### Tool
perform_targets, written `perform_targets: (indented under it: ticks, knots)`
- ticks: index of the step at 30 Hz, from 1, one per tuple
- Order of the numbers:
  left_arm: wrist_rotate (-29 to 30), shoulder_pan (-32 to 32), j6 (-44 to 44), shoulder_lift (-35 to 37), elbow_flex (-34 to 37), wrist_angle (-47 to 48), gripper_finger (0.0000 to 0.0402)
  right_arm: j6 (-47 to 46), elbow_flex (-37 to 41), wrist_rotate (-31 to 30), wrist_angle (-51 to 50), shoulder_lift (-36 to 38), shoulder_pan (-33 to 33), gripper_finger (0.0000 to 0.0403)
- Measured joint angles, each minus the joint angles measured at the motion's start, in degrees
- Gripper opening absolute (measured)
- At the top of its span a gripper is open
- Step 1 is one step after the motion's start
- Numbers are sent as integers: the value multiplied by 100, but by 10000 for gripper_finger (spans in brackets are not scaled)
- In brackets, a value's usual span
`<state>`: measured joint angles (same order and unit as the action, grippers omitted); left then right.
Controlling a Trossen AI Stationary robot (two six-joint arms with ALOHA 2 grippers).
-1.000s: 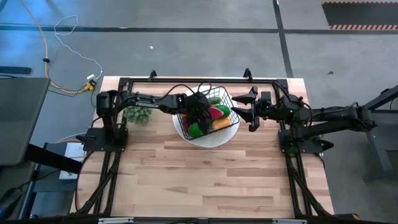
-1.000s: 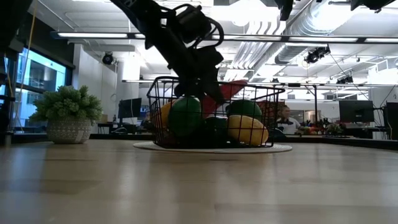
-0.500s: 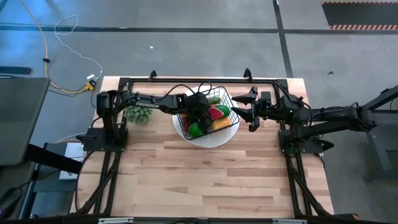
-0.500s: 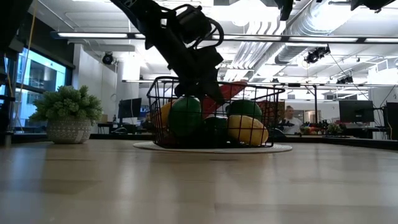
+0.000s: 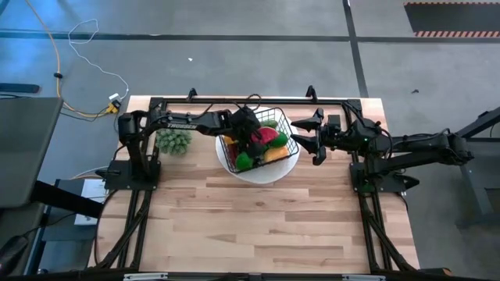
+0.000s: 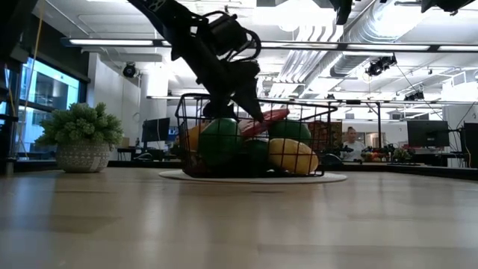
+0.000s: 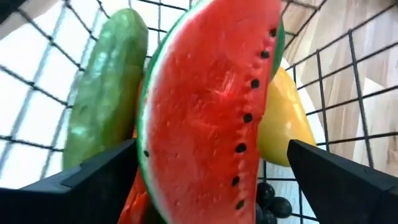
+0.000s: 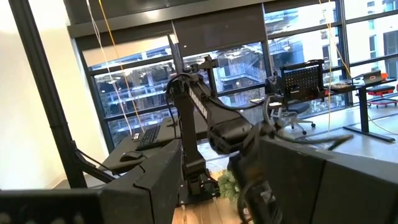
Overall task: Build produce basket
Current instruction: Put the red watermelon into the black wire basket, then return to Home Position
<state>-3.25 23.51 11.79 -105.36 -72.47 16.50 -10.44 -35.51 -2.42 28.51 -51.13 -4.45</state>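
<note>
Currently, the left gripper is positioned above the basket, a black wire-mesh container seated on a round white plate near the far edge of the table. In the left wrist view, its 2 fingers stand wide apart on either side of the red watermelon slice, with a visible gap between each fingertip and the slice; the gripper has hold of nothing. The slice lies inside the basket on top of the other produce, tilted, with its green rind along one edge. Beside it, within the mesh, are a green cucumber and a yellow fruit, and dark grapes lie lower down. In the low view, the basket also contains a round green fruit and a yellow fruit at the front. The right gripper waits just beside the basket on the right side of the table, clear of the wire; its fingers are partly parted and hold nothing. A small potted plant stands on the table to the left of the plate, near the base of the left arm.
</note>
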Motion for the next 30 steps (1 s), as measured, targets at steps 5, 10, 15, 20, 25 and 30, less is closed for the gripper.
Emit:
perform_targets:
  ticks: [5, 10, 15, 20, 25, 30]
  knots:
    - [-45, 121, 2, 203, 0, 6, 397, 0, 0, 0, 0, 0, 0, 197]
    - [-150, 166, 2, 449, 0, 8, 399, 0, 2, 0, -1, 0, 0, 197]
    - [-184, 193, -226, 1031, 0, 7, 399, 28, 2, 2, 0, 0, 0, 197]
    - [-170, 192, 70, 1898, 0, -94, 399, 124, 2, 1, 0, 0, 0, 197]
    - [-166, 41, 171, 2832, 30, -220, 398, 293, 0, 0, 0, 0, 0, 197]
    - [-55, -230, 62, 3698, 597, -1066, 398, 293, 2, 2, 0, 0, 0, 197]
